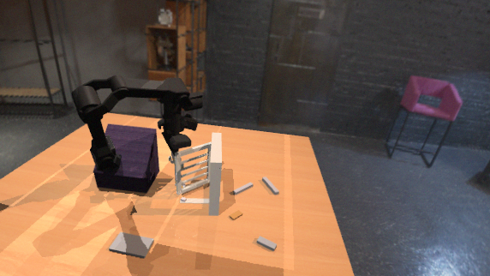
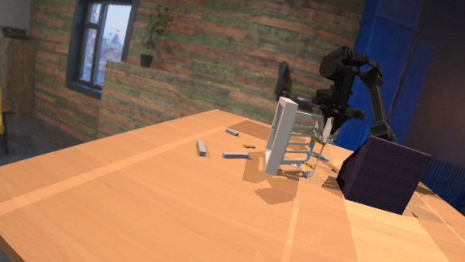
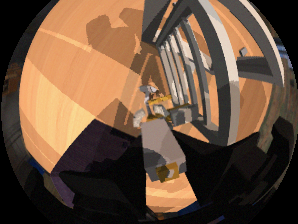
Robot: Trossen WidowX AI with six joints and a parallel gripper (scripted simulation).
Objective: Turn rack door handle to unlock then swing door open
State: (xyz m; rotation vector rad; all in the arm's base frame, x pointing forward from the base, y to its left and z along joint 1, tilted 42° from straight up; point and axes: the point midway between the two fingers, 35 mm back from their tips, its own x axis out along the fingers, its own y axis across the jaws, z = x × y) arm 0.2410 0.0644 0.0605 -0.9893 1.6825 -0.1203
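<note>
The white barred door (image 1: 178, 182) (image 2: 302, 115) (image 3: 233, 95) stands swung well out from its upright frame (image 1: 215, 184) (image 2: 280, 138), toward the arm's side. The exact opening angle cannot be told. The light grey upright handle (image 2: 328, 129) (image 3: 164, 145) is at the door's free edge. My gripper (image 1: 173, 151) (image 2: 329, 122) (image 3: 156, 136) points down and is shut on the handle, with a black finger on each side in the wrist view. The fingers hide part of the handle, and its turn relative to the door is hard to judge.
A dark purple block (image 1: 128, 159) (image 2: 386, 179) (image 3: 92, 155) stands beside the arm's base, close to the door's open side. Beyond the frame lie several small grey bars (image 1: 243, 188) (image 2: 236, 155) and an orange piece (image 1: 236, 215) (image 2: 249, 146). A flat grey plate (image 1: 131, 245) lies at the front left in the top view.
</note>
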